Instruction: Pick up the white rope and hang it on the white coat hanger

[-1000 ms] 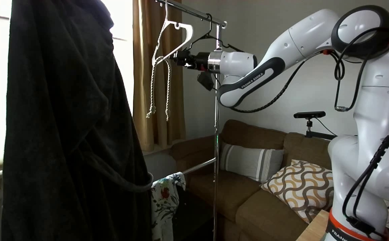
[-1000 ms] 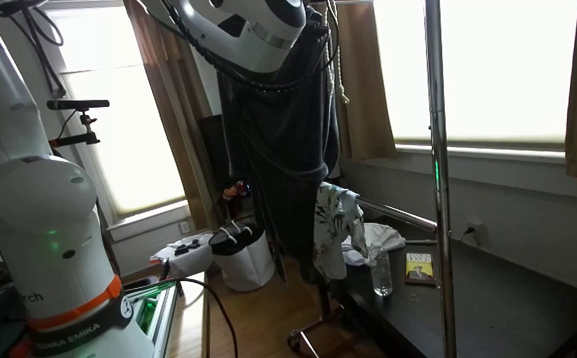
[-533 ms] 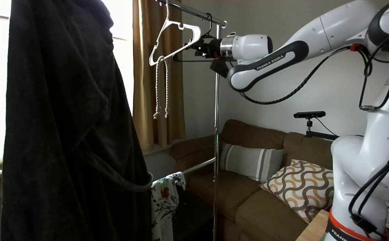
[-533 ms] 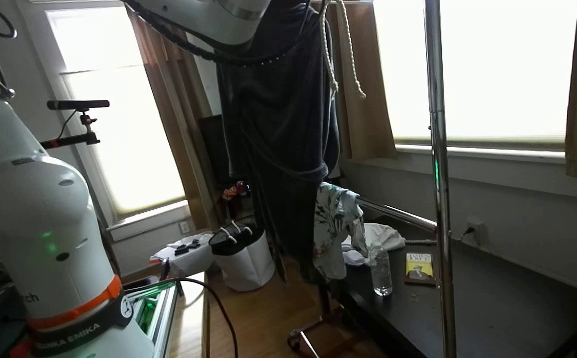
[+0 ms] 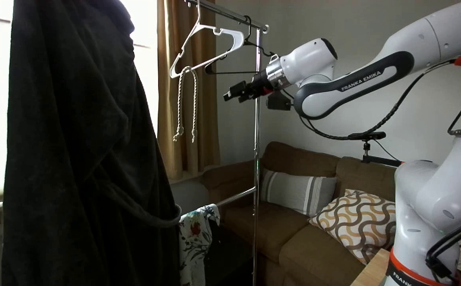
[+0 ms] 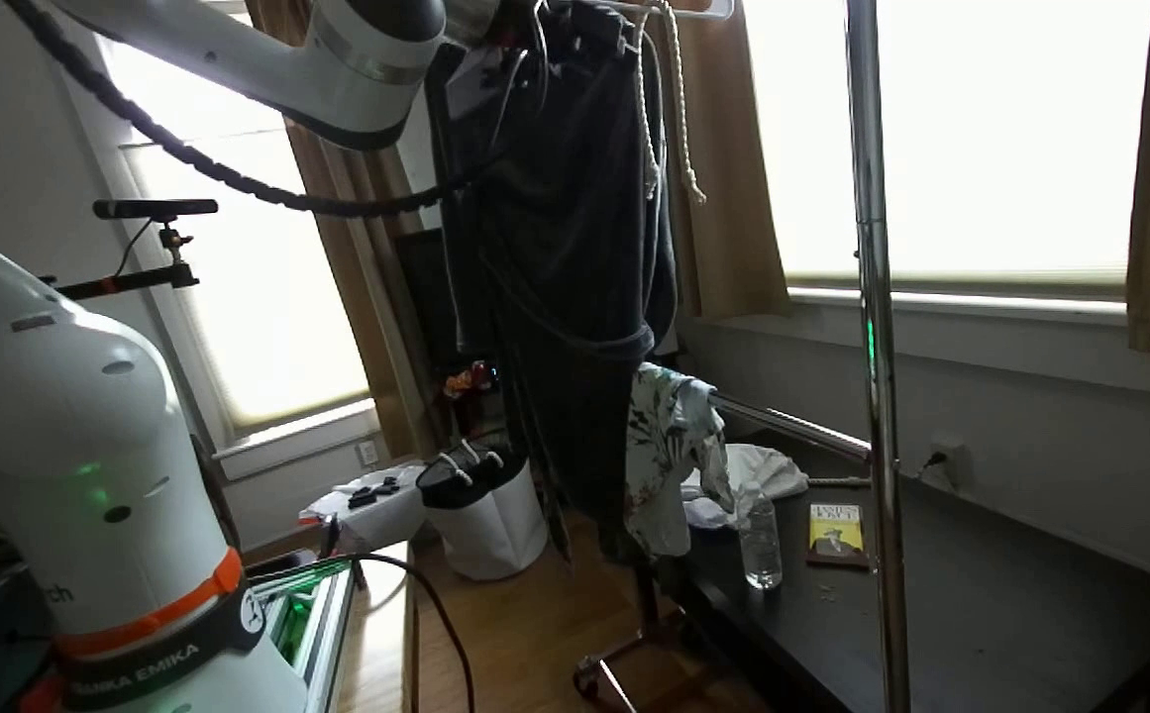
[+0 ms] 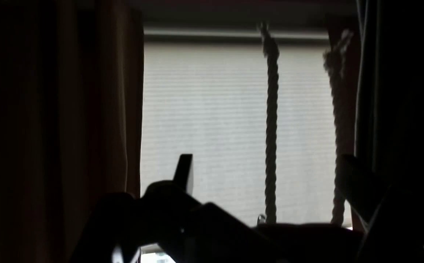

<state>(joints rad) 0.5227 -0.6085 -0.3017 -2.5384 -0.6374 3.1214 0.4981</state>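
The white rope (image 5: 194, 99) is draped over the lower bar of the white coat hanger (image 5: 238, 39), near its left end. Its two knotted ends hang down side by side. In an exterior view the rope (image 6: 679, 89) hangs from the hanger's bar (image 6: 703, 13) at the top edge. My gripper (image 5: 234, 97) is open and empty, to the right of the rope and below the hanger, apart from both. In the wrist view the rope (image 7: 271, 128) appears as two dark strands beyond the widely spread fingers (image 7: 264, 162); the picture is dark and upside down.
A chrome rack rail (image 5: 230, 15) carries the hangers, with an upright post (image 5: 257, 159) close to my wrist. A black hanger (image 5: 230, 72) hangs behind the white one. A dark robe (image 5: 87, 139) hangs at the left. A floral cloth (image 5: 195, 234) drapes the lower bar.
My gripper has drawn back from the white hanger to the right, then dropped and tilted downward. The hanger has swung and turned slightly, and the rope stays draped on its bar.
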